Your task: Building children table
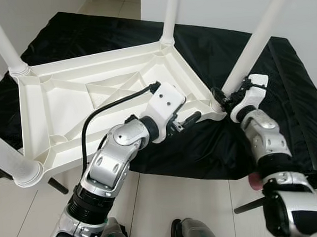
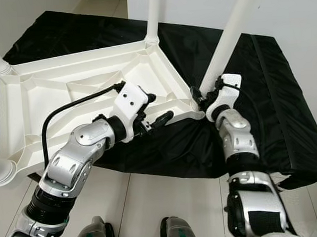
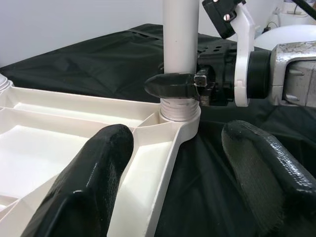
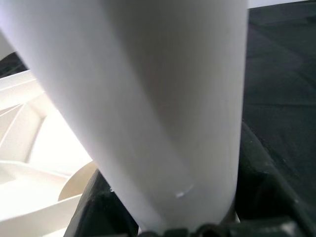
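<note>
**— What's your grip, and how do you finish this leg?**

**—** My right gripper point(image 1: 225, 95) clamps the near-right leg point(image 1: 255, 41) just above its corner socket. My left gripper point(image 3: 175, 163), spread wide, straddles the frame's point(image 1: 67, 102) near edge. I'd keep the leg upright while seating it.

**— Count?**

**—** Four legs, one upturned tabletop frame on black cloth point(image 1: 284, 80).

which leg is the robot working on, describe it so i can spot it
On the black cloth lies an upturned white tabletop with legs standing up. The leg at the corner nearest the robot's right is the one that the right gripper clamps at its base.
</note>
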Robot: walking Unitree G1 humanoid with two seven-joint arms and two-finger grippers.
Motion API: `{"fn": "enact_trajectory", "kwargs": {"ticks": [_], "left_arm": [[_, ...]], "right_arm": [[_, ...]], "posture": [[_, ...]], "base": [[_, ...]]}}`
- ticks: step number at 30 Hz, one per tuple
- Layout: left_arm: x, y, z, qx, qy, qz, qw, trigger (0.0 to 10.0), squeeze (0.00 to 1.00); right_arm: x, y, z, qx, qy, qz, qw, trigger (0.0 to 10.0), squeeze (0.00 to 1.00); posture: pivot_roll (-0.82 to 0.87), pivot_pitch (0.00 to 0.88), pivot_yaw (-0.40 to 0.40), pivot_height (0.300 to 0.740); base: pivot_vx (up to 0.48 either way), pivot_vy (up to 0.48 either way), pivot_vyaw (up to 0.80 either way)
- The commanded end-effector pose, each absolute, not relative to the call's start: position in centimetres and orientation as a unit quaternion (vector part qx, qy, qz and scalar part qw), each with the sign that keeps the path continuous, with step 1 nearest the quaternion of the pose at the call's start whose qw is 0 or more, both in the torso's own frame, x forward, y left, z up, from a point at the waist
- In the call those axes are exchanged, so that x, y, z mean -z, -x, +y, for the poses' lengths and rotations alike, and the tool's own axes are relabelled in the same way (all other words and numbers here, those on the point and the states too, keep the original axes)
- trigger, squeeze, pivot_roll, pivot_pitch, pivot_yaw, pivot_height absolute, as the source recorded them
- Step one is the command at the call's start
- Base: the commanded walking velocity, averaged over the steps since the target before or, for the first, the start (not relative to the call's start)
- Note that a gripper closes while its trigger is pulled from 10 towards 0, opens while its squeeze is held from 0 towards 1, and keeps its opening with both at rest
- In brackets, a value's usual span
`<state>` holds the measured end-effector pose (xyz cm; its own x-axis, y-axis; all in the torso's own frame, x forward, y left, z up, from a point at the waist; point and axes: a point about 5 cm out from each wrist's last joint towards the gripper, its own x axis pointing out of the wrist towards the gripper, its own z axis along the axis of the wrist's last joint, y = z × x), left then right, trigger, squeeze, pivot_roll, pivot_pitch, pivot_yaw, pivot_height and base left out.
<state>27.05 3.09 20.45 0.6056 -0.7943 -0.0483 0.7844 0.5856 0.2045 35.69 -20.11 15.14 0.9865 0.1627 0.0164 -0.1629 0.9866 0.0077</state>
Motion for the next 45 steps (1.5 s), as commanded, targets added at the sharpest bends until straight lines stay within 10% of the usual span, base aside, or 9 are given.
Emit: {"fn": "enact_trajectory", "kwargs": {"ticks": [1,17,26,28,30,31,44,45], "left_arm": [[-20.8,-26.8,3.1,0.443,-0.1,-0.03,0.89,10.0,0.0],[-20.8,-26.7,3.3,0.442,-0.102,-0.026,0.891,10.0,0.0],[-20.8,-26.7,3.3,0.443,-0.102,-0.025,0.89,10.0,0.0],[-20.8,-26.7,3.3,0.442,-0.101,-0.025,0.891,10.0,0.0],[-20.8,-26.7,3.3,0.442,-0.101,-0.025,0.891,10.0,0.0],[-20.8,-26.7,3.3,0.442,-0.101,-0.025,0.891,10.0,0.0],[-20.7,-26.7,3.4,0.44,-0.102,-0.022,0.892,10.0,0.0],[-20.8,-26.7,3.4,0.44,-0.102,-0.022,0.892,10.0,0.0]], "right_arm": [[-15.1,-35.6,-20.0,-0.053,-0.014,-0.009,0.998,0.0,0.0],[-14.1,-33.3,-19.8,0.244,-0.012,-0.002,0.97,0.0,0.0],[-14.1,-33.5,-18.6,0.247,-0.025,0.003,0.969,0.0,0.0],[-14.0,-33.5,-18.5,0.241,-0.025,0.01,0.97,10.0,0.0],[-13.9,-33.6,-18.3,0.228,-0.03,0.012,0.973,10.0,0.0],[-14.0,-33.7,-18.2,0.214,-0.032,0.009,0.976,10.0,1.0],[-15.9,-35.4,-17.1,0.0,-0.036,-0.012,0.999,10.0,1.0],[-16.1,-35.6,-17.3,-0.025,-0.03,-0.01,0.999,10.0,0.4]], "posture": [[-0.03,0.054,-0.061,0.74],[-0.02,0.061,-0.051,0.74],[-0.03,0.057,-0.049,0.74],[-0.02,0.059,-0.049,0.74],[-0.02,0.059,-0.049,0.74],[-0.02,0.059,-0.049,0.74],[-0.02,0.057,-0.048,0.74],[-0.02,0.054,-0.048,0.74]], "base": [[0.0,0.0,0.0],[0.0,0.0,0.0],[0.0,0.0,0.0],[0.0,0.0,0.0],[0.0,0.0,0.0],[0.0,0.0,0.0],[0.0,0.0,0.0],[0.0,0.0,0.0]]}}
